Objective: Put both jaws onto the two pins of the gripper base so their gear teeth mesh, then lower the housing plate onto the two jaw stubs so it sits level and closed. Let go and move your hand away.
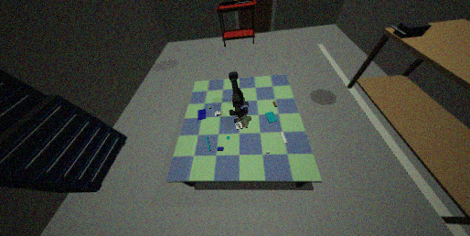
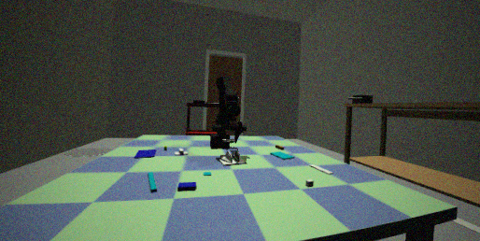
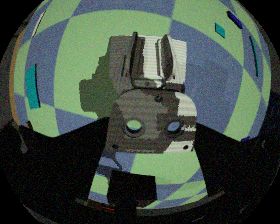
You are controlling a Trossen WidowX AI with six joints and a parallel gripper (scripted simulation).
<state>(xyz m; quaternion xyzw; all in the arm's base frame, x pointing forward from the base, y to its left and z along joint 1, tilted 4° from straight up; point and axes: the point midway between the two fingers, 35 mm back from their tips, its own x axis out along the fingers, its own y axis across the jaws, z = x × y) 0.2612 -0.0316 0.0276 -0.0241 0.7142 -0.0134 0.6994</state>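
Note:
The gripper base lies on the checkered table. Two upright jaws, the left and the right, stand side by side on it in the wrist view; whether their teeth mesh is hidden. The housing plate, grey with two round holes, is between the fingers, over the near end of the base. My gripper is shut on this plate. In the exterior view it hangs a little above the jaws. The plate's stub holes show the table through them.
A teal plate and a white bar lie right of the base. A blue plate and small white parts lie left. A teal bar and blue block lie nearer the front.

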